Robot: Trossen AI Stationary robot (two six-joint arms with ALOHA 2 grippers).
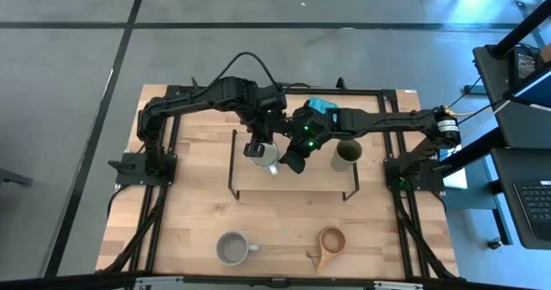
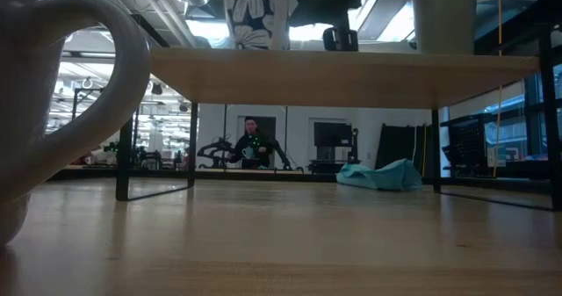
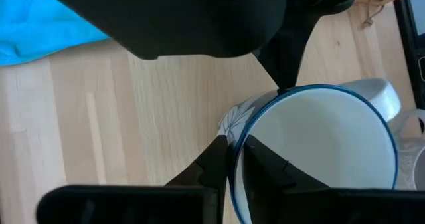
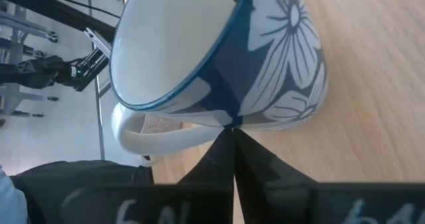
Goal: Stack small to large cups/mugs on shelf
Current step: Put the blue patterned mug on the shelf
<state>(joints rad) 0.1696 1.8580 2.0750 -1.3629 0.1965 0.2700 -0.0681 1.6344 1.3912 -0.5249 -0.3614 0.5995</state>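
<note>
No legible writing. Left gripper [image 3: 234, 159] narrowly straddled the flowered mug's [image 3: 319, 154] rim (on shelf [image 1: 293, 180]); right gripper [image 4: 232, 159] closed against its side.

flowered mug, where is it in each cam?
High: flowered mug on the shelf, left of centre.
Low: on top of the shelf, upper middle.
Left wrist: lower right.
Right wrist: fills the upper middle.
Shared landmark: its blue rim.
</note>
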